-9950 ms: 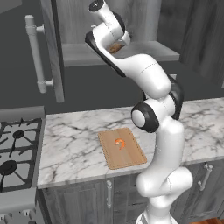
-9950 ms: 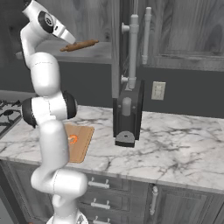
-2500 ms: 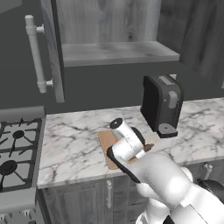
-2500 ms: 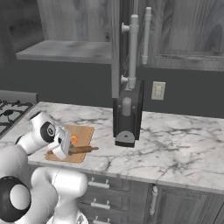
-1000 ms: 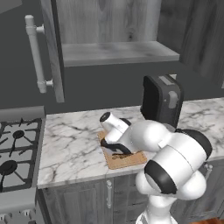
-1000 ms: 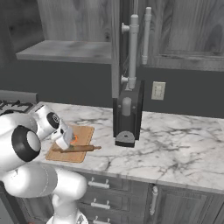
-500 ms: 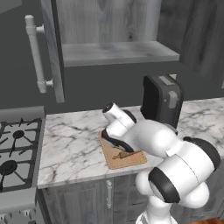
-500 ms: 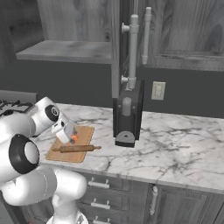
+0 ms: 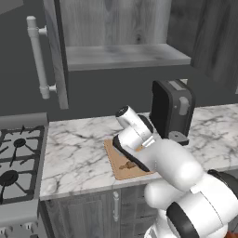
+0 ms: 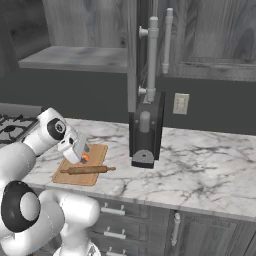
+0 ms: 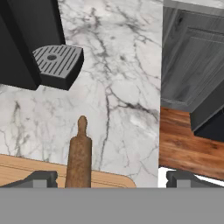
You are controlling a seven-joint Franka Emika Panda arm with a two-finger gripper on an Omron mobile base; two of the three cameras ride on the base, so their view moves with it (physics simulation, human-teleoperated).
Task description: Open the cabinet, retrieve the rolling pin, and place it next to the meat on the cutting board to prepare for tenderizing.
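Our pincer (image 10: 79, 155) stands wide open and holds nothing; in the hand view its two tips (image 11: 41, 178) sit far apart on either side of the rolling pin (image 11: 79, 158), clear of it. Half a second ago the pincer was lower and closer over the board; now we have lifted it a little and drawn it away from the stove side. The rolling pin (image 10: 87, 170) lies flat along the near edge of the cutting board (image 10: 95, 151), one narrow end reaching over the marble tabletop (image 10: 200, 165), just as it lay a second ago. The meat (image 10: 84, 159) sits on the board just behind the pin, near the pincer. Beyond the board stands the dark coffee machine (image 10: 145, 131). Above, the cabinet (image 9: 49, 51) hangs open.
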